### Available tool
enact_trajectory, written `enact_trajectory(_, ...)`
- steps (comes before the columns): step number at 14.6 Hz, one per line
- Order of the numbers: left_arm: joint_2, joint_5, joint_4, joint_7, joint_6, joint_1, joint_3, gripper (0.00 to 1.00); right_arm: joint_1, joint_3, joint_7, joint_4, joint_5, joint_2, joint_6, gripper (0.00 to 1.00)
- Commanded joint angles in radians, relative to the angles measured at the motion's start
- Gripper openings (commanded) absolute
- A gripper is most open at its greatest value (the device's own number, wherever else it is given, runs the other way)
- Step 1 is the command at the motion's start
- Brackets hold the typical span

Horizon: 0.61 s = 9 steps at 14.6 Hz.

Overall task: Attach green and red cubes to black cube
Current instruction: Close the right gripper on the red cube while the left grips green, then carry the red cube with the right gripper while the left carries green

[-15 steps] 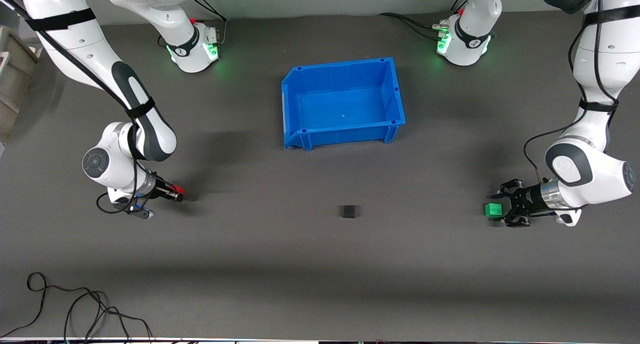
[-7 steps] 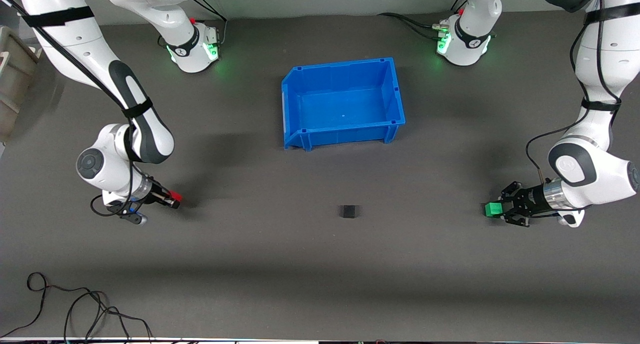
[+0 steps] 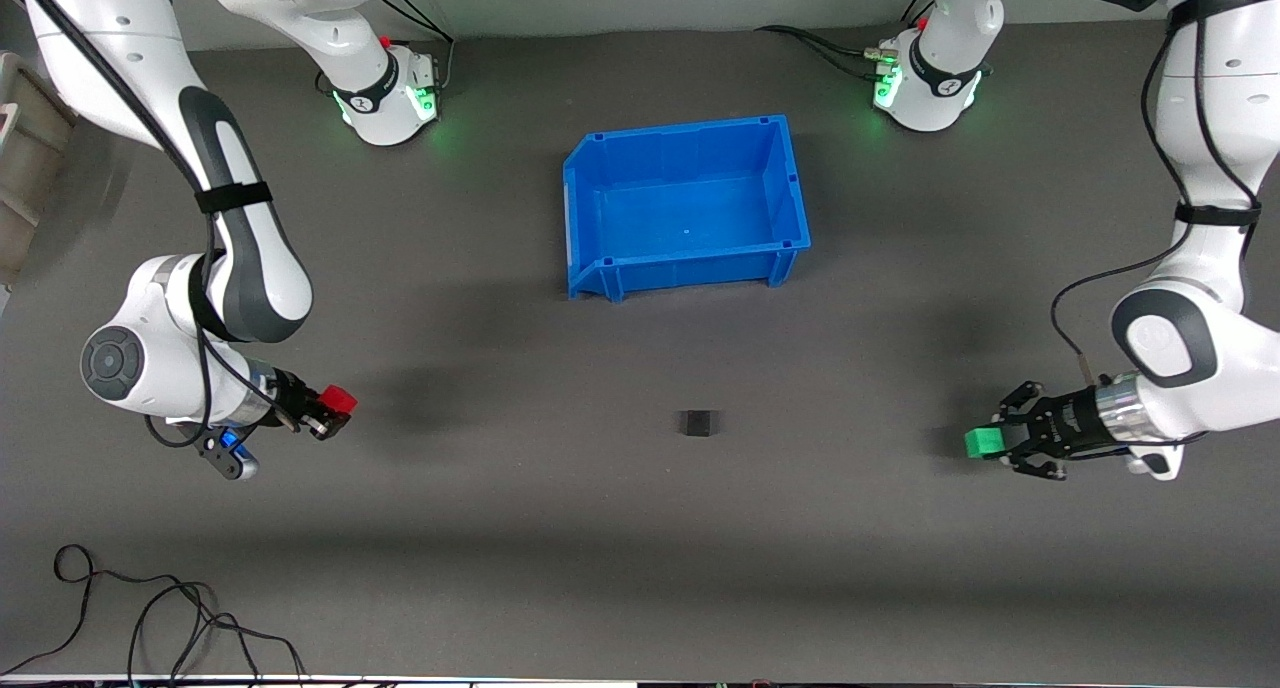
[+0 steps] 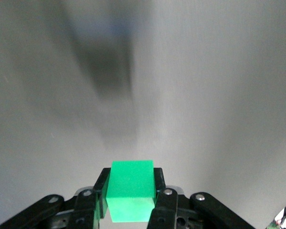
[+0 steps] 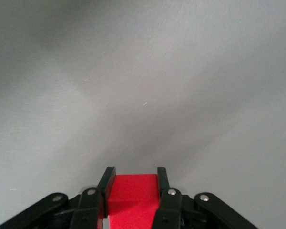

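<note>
The black cube sits alone on the dark table, nearer the front camera than the blue bin. My left gripper is shut on the green cube and holds it above the table toward the left arm's end; the left wrist view shows the green cube clamped between the fingers. My right gripper is shut on the red cube above the table toward the right arm's end; the right wrist view shows the red cube between the fingers. Both grippers point mostly down at the table.
An empty blue bin stands mid-table, farther from the front camera than the black cube. A black cable lies coiled near the table's front edge at the right arm's end. A beige box stands at that end.
Both arms have lifted their cubes off the table. The right gripper with the red cube has risen and drawn back; the left gripper with the green cube has risen slightly.
</note>
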<state>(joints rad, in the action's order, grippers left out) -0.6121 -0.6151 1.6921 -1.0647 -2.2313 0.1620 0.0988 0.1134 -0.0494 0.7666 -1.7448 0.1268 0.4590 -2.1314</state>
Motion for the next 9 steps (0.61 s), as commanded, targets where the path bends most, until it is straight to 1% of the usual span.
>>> enact_trajectory(1, 0.0, -0.011, -0.011, -0.09, -0.013, -0.088, 0.002, 0.21, 0.07, -0.004, 0.239, 0.071, 0.016, 0.033, 0.024, 0.0)
enact_trajectory(4, -0.005, -0.011, -0.014, -0.17, -0.068, -0.191, 0.002, 0.2, 0.159, -0.003, 0.553, 0.206, 0.016, 0.137, 0.024, 0.0)
enact_trajectory(6, -0.017, -0.012, -0.015, -0.17, -0.083, -0.245, 0.004, 0.2, 0.216, -0.003, 0.743, 0.313, 0.019, 0.226, 0.024, 0.0)
enact_trajectory(9, -0.047, -0.037, -0.015, -0.178, -0.168, -0.323, 0.004, 0.2, 0.285, -0.001, 0.956, 0.447, 0.017, 0.334, 0.024, 0.0)
